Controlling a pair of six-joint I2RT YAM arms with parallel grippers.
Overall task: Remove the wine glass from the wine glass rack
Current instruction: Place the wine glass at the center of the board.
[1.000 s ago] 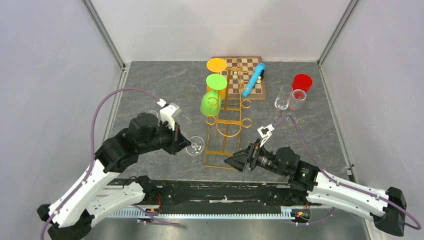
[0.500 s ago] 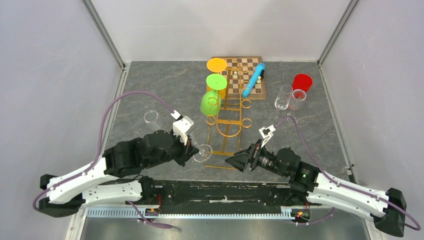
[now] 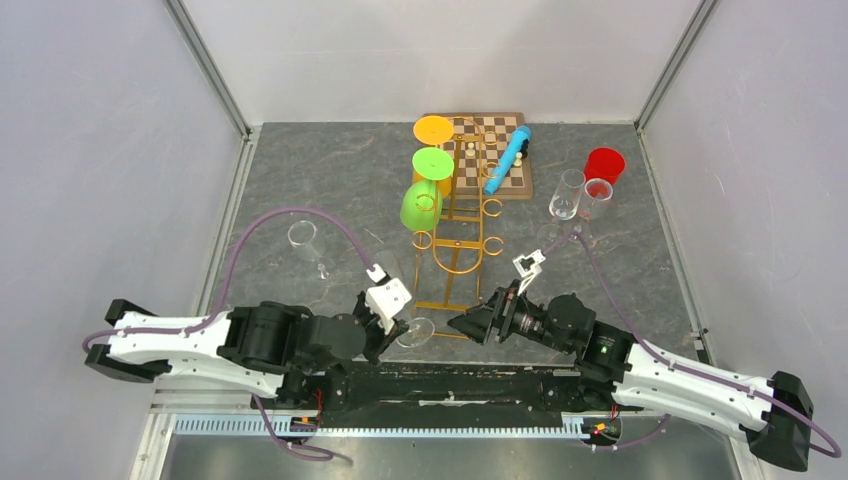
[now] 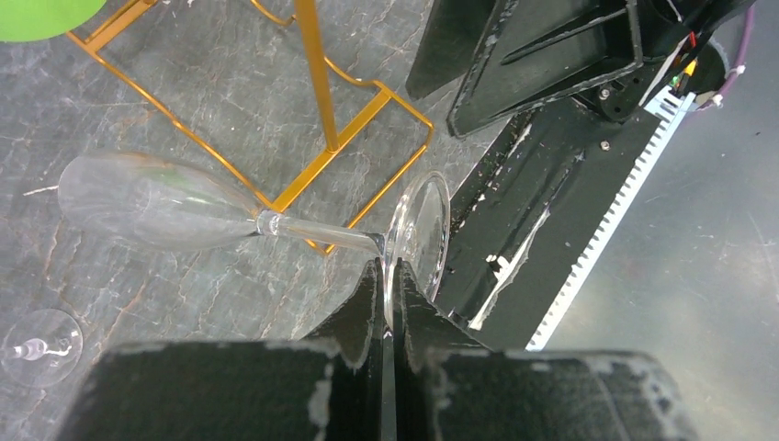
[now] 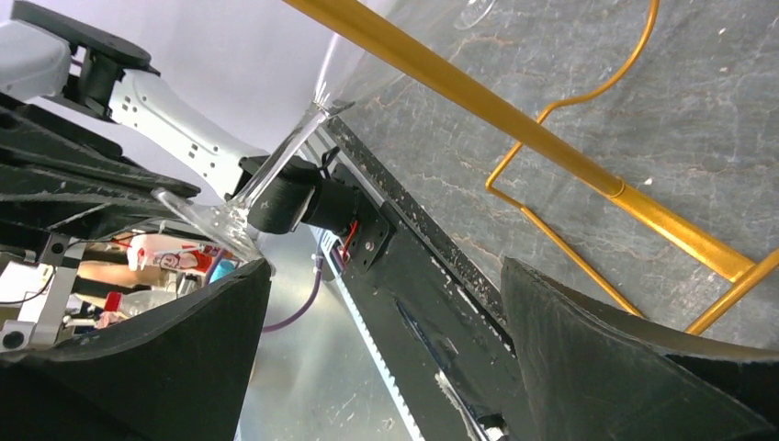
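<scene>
My left gripper is shut on the rim of the foot of a clear wine glass. The glass lies sideways in the grip, well above the table. It is next to the near corner of the base of the gold wine glass rack and clear of the rack's hooks. In the right wrist view the glass stands in front of the left arm. My right gripper stands open and empty on the other side of the rack's base, its jaws wide apart.
A green plastic glass and an orange one hang on the rack. Behind it are a chessboard and a blue tube. A red cup and clear glasses stand at the right. Another clear glass stands at the left.
My left arm has swung down and toward the near edge, carrying the wine glass to the rack's near base corner. The right arm has not moved.
</scene>
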